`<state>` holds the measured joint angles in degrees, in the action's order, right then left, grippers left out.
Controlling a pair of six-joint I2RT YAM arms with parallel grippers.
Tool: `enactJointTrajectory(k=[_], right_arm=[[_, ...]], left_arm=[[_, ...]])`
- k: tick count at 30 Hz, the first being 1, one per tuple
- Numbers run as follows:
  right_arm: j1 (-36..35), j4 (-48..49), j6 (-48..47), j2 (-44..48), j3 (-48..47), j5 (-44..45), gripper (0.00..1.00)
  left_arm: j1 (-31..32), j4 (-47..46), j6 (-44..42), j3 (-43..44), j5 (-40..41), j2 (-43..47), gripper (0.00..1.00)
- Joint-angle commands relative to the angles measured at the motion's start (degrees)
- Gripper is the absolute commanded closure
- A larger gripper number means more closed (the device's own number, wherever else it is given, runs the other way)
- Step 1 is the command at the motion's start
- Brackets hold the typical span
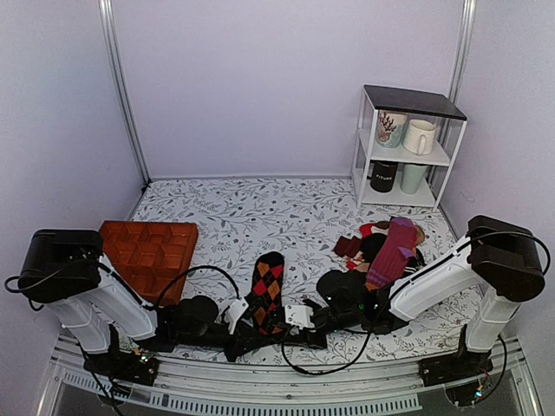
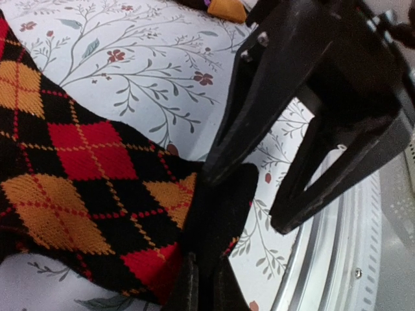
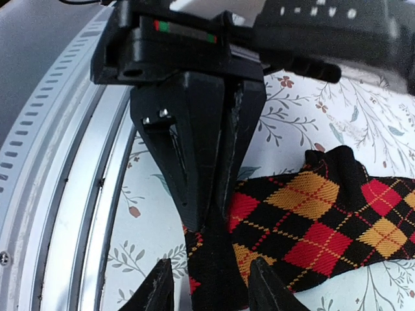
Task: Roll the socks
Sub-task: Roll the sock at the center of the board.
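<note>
The socks lie as one long black argyle strip with red and orange diamonds, running from mid-table toward the near edge. My left gripper is shut on the plain black cuff end. In the right wrist view its fingers come down from above and pinch that cuff. My right gripper is open, with one fingertip on each side of the same cuff and a gap on the left side. In the top view the two grippers meet at the socks' near end, the left facing the right.
An orange-brown moulded tray sits at the left. A heap of other socks, with a purple striped one on top, lies at the right. A white shelf with mugs stands at the back right. The metal rail runs just beside the grippers.
</note>
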<state>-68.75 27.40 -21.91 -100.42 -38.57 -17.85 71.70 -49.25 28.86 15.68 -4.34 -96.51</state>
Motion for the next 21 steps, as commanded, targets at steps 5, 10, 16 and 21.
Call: enactJointTrajectory(k=[5,10,16,21], right_arm=[[-0.53,0.33,-0.48,-4.67,-2.11,0.71,0.6],[-0.53,-0.93,1.04,-6.55,-2.95,1.11,0.7],[-0.51,-4.06,4.4,-7.85,-3.67,3.09,0.91],[-0.45,-8.58,9.06,-7.11,-4.01,0.78,0.94]], left_arm=[[-0.16,15.75,0.71,-2.7,-4.02,-4.32,1.0],[-0.26,15.2,0.65,-2.83,-4.11,-4.72,1.0],[-0.25,14.76,-0.01,-2.89,-3.79,-4.32,1.0],[-0.17,16.54,-4.1,-2.89,0.23,2.57,0.79]])
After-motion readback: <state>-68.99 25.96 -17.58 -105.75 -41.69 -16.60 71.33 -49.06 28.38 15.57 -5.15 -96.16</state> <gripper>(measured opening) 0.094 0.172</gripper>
